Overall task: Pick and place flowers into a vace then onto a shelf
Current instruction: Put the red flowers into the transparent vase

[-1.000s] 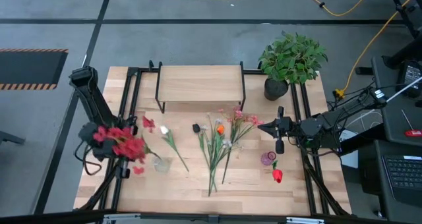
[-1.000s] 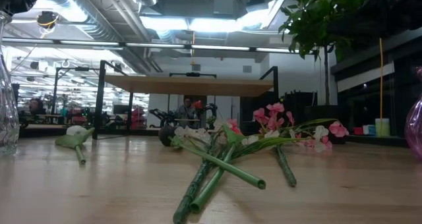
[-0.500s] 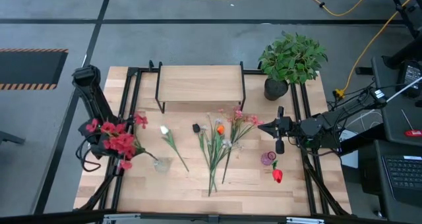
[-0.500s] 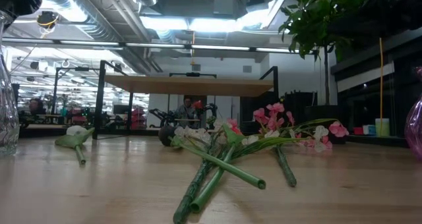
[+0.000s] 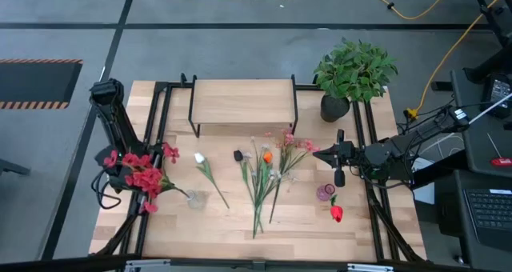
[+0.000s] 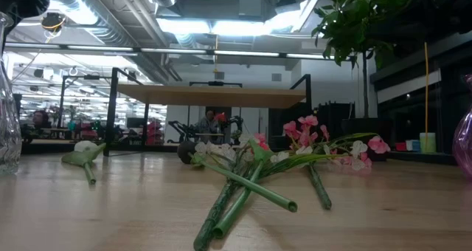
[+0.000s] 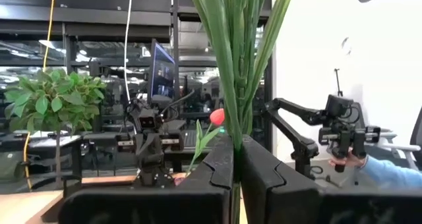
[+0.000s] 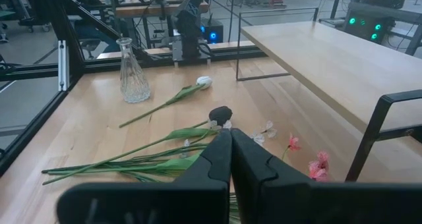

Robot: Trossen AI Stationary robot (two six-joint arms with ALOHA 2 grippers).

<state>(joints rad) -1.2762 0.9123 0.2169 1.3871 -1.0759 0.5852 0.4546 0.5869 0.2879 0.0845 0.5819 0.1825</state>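
Red blooms top 1 bunch of flowers [image 5: 144, 174] clamped in the closed left gripper [image 7: 236, 159] above 1 clear glass vase [image 5: 196, 198], which holds nothing. Loose stems [image 5: 264, 176] lie mid-worktop [image 5: 304, 220], with 1 white bloom [image 5: 200, 158] apart. Behind stands 1 bare shelf [image 5: 242, 102], beside 1 potted plant [image 5: 352, 72]. Right gripper [image 5: 339, 154] hangs closed, gripping nothing, by 1 purple vase [image 5: 325, 193].

Overhead and table-level views share the shelf [image 5: 242, 102]; wrists face inward.

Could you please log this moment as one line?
left gripper: shut on red flowers near glass vase | right gripper: shut, waiting
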